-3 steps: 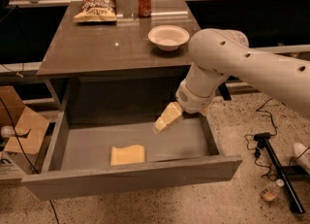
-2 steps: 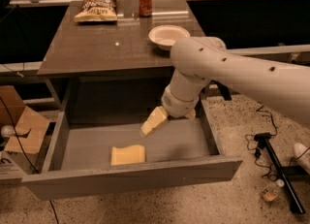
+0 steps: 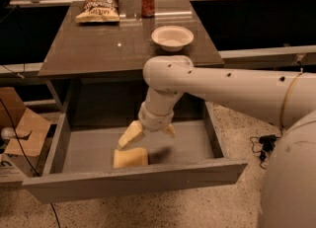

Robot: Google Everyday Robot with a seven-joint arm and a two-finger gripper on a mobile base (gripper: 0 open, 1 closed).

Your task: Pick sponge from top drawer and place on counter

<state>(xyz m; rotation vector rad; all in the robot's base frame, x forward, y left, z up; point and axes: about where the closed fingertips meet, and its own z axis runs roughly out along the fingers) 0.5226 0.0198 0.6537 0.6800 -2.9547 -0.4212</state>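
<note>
The pale-yellow sponge [image 3: 130,157] lies flat on the floor of the open top drawer [image 3: 133,180], near its front, left of centre. My gripper [image 3: 149,134] hangs inside the drawer just above and behind the sponge. It is open, with one pale fingertip [image 3: 129,136] over the sponge's back edge and the other [image 3: 169,131] to the right. It holds nothing. The dark counter [image 3: 98,44] is above and behind the drawer. My white arm crosses in from the right and hides part of the counter's front edge.
On the counter stand a white bowl [image 3: 172,37], a red can [image 3: 147,1] and a chip bag [image 3: 98,7]. A cardboard box [image 3: 19,133] sits on the floor left of the drawer. Cables [image 3: 264,143] lie on the floor at the right.
My arm has swung left and lowered into the drawer, bringing the gripper from the drawer's right-middle to just above the sponge. The sponge has not moved.
</note>
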